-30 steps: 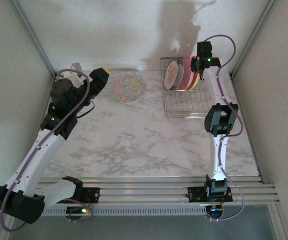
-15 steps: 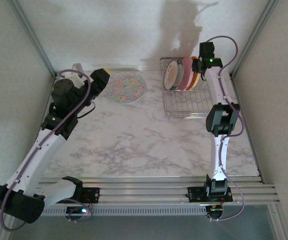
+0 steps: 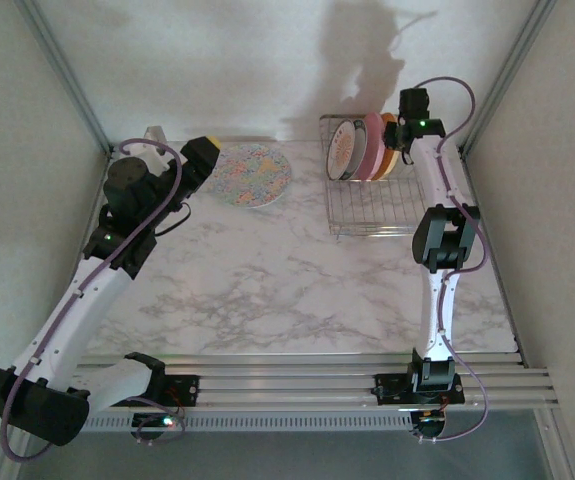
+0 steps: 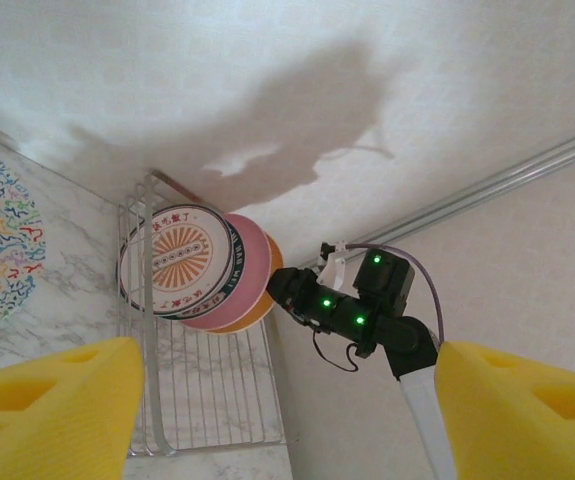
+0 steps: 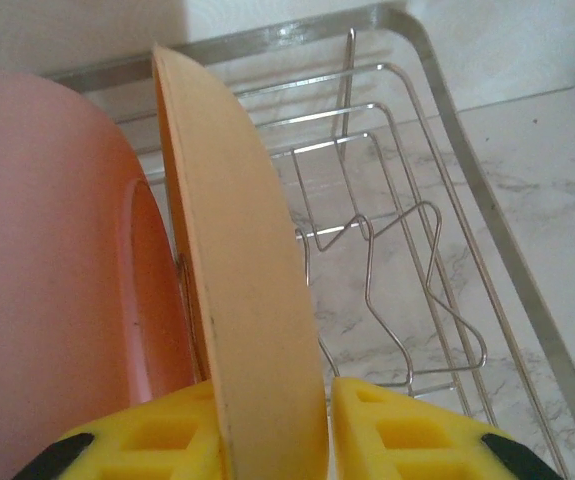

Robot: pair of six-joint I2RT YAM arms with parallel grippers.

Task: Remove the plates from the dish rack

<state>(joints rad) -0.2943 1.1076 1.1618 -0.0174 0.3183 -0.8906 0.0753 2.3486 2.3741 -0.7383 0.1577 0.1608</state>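
Since the earlier frame, the right gripper has been displaced slightly toward the far right corner of the dish rack; the left arm is seen unchanged. Three plates are shown standing on edge at the far end of the rack: the white plate with a dark rim at the left, the pink plate in the middle, and the orange plate at the right. In the right wrist view, the orange plate's rim is between the yellow pads, which have not yet closed on it. A speckled plate is shown lying flat on the marble table, left of the rack and apart from it. The left gripper is held high above the table, its pads spread wide with nothing between them.
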